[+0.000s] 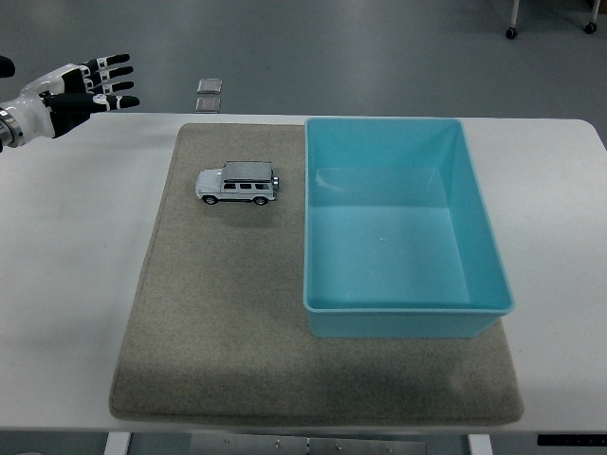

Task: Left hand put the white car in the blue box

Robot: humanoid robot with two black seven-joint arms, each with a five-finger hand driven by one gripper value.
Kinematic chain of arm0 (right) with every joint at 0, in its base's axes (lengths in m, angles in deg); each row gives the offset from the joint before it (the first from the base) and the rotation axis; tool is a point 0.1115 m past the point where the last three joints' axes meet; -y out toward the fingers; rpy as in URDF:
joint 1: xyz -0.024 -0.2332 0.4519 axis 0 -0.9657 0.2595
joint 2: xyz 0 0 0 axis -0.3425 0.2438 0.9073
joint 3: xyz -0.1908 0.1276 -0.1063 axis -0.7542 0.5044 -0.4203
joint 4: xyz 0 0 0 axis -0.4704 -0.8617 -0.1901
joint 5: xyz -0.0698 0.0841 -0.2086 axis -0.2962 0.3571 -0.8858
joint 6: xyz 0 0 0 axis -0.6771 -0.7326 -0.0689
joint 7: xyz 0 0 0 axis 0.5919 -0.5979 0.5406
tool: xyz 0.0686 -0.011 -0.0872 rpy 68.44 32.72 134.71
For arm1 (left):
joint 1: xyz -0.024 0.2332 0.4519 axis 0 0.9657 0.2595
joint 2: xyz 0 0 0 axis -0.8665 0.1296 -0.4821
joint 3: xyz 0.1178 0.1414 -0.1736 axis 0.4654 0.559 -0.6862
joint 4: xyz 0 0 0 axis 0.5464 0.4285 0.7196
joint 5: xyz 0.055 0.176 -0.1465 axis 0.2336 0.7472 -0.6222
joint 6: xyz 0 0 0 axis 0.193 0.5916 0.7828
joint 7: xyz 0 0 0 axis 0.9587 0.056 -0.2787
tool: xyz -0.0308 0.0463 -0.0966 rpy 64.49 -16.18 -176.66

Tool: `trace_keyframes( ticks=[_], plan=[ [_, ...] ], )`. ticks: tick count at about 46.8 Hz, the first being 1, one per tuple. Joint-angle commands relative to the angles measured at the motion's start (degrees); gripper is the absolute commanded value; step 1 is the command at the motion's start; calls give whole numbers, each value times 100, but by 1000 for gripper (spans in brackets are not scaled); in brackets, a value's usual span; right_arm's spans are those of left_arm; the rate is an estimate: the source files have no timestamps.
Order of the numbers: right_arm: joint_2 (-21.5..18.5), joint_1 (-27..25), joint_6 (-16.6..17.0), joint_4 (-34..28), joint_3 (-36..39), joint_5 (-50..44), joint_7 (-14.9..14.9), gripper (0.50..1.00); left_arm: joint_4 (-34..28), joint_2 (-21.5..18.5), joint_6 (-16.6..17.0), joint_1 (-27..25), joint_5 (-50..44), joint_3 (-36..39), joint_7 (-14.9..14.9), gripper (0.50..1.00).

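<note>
A small white toy car [238,184] with a grey roof stands on the beige mat [218,313], just left of the blue box [398,232]. The box is open-topped, holds nothing, and rests on the mat's right half. My left hand [95,87] hovers at the far left edge, above the table's back left corner, well left of the car. Its fingers are stretched out flat and hold nothing. The right arm does not show.
The white table [66,284] extends around the mat on all sides. Two small square plates [210,94] lie on the floor beyond the table's far edge. Caster wheels [512,32] show at the top right.
</note>
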Motion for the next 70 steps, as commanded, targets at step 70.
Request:
trace_keyframes(
  ticks=[70],
  plan=[
    [0,0,-4,0,0,0,1,936,-2144,-555,1746,62,4981,156,396,996]
  ],
)
